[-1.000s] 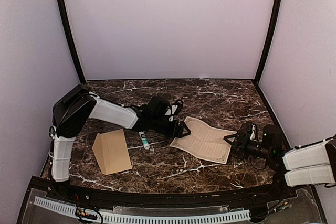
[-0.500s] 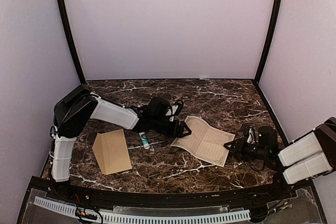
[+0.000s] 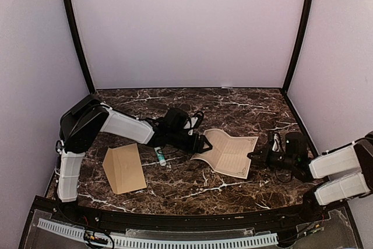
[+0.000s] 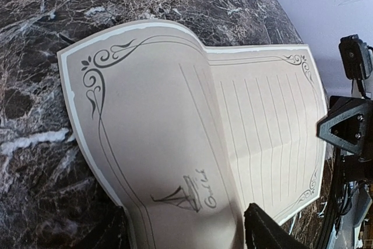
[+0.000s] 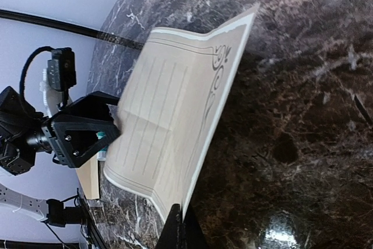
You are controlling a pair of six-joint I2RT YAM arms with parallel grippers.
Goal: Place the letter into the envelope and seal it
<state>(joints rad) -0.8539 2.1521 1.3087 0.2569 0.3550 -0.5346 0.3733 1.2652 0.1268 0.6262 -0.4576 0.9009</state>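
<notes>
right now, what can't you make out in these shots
- envelope, top view: too small to tell if the flap is open
- tube, top view: label too small to read
- left tool, left wrist view: fingertips cut off by the bottom edge, so any touch on the letter is unclear
- right tool, right wrist view: its shut fingers hide the pinched letter edge

Dark marbled surface (image 3: 233, 100) in view; the envelope (image 3: 124, 168) lies flat at the left; a small white-and-teal tube (image 3: 159, 157) just beside it; the letter (image 3: 226, 153) to the right, both ends lifted.
</notes>
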